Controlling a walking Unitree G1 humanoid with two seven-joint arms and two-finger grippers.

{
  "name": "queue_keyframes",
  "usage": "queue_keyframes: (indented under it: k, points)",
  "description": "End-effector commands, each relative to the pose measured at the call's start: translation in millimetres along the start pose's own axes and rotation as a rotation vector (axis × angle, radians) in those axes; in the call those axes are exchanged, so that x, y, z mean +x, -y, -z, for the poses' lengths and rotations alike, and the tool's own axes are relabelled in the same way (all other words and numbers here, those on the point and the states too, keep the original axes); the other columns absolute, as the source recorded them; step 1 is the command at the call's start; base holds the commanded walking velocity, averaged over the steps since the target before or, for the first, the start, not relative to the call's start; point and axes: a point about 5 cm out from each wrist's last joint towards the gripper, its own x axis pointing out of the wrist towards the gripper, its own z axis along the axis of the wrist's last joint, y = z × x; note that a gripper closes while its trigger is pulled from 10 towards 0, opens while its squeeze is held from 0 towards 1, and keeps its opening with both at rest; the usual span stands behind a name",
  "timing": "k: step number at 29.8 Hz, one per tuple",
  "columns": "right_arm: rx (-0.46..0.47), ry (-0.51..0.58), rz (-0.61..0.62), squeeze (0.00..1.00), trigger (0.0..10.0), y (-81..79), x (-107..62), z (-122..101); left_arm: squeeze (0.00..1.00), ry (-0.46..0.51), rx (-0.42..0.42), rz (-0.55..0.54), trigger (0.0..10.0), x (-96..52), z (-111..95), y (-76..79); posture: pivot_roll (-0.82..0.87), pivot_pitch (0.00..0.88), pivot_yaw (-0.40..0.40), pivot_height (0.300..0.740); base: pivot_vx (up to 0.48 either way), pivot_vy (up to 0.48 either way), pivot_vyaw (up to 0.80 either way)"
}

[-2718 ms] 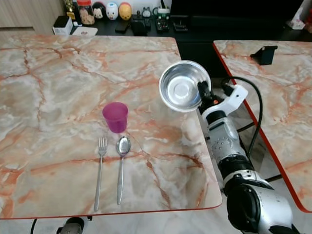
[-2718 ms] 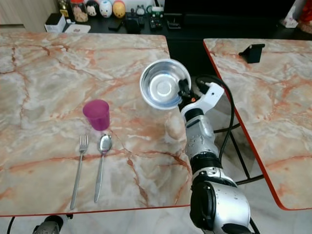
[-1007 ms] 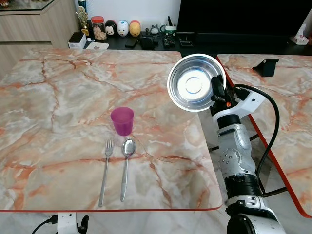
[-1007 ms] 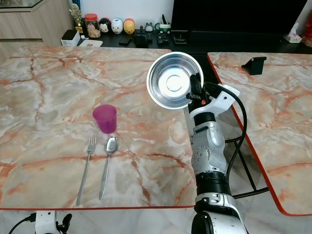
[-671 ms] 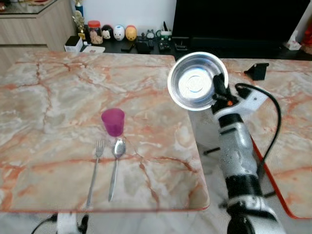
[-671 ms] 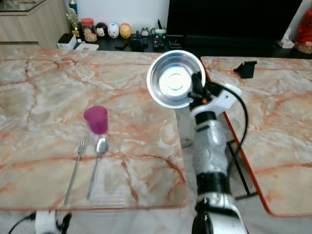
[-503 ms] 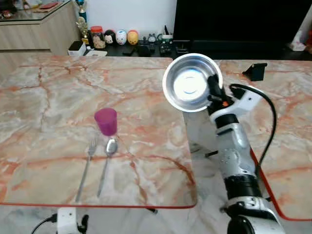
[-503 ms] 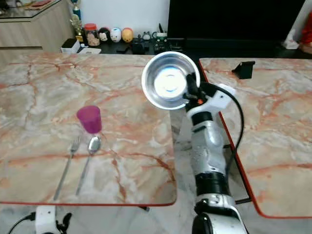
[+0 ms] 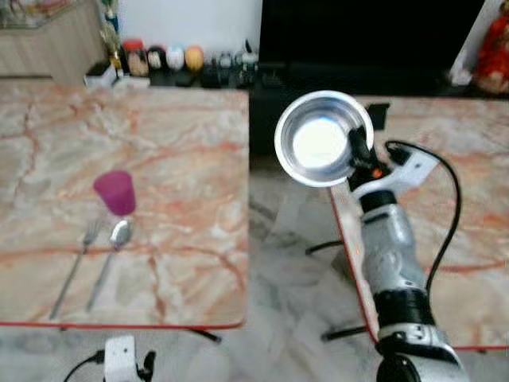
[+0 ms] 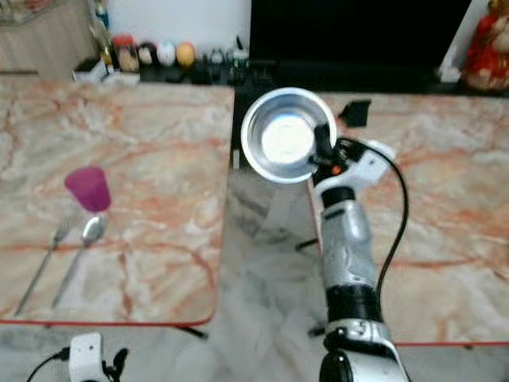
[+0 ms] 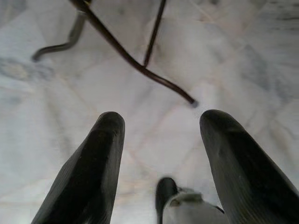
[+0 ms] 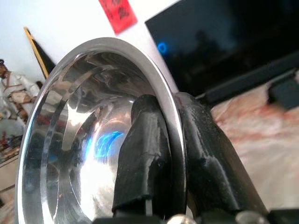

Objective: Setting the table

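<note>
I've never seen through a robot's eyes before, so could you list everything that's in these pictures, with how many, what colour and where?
Bowl: one, shiny steel, held up over the gap between the tables.
Cup: one, purple, on the left table.
Fork: one, silver, near the cup.
Spoon: one, silver, beside the fork.
Tables: two, orange-veined marble; left table, right table.
Black stand: one, on the right table's far edge.
Jars and figurines: several, blurred, on a dark shelf behind.
Right gripper: black fingers pinching the bowl's rim.
Left gripper: black fingers apart, above pale floor.
</note>
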Motion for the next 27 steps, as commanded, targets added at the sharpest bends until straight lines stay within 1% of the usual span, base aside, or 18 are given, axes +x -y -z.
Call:
queue_keyframes:
  k: [1, 27]
  points:
    - [0.004, 0.022, -0.037, 0.0, 10.0, -12.3, 5.1, -3.9, 0.0, -0.03, 0.016, -0.007, 10.0, -1.8, 5.2, -5.5, -0.07, 0.006, -0.034, 0.736, 0.0, -0.36, 0.0]
    - [0.002, 0.007, -0.035, 0.0, 10.0, -12.7, 2.9, -0.8, 0.0, -0.024, 0.028, 0.014, 10.0, -1.6, 4.9, -0.1, -0.08, 0.0, -0.028, 0.736, 0.0, -0.36, 0.0]
